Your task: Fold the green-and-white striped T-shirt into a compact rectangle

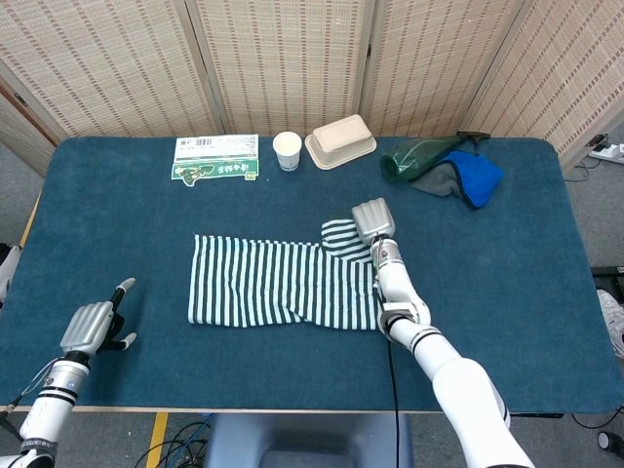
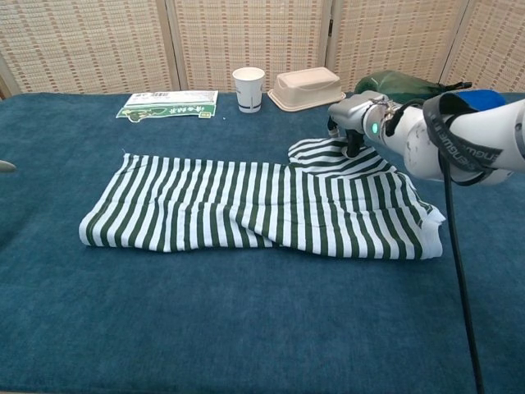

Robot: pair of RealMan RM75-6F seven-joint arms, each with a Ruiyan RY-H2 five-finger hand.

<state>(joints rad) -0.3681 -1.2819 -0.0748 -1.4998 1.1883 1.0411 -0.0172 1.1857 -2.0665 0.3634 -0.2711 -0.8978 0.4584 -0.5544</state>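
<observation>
The right robot hand rests on the sleeve of the T-shirt, which lies in a long, wrinkled, flattened band.

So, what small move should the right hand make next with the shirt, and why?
Probably draw the sleeve inward over the shirt body. The right hand rests on that sleeve, which sticks out past the far edge and breaks the rectangle. Whether the fingers truly pinch the cloth cannot be told. The left hand is away, near the table edge.
</observation>
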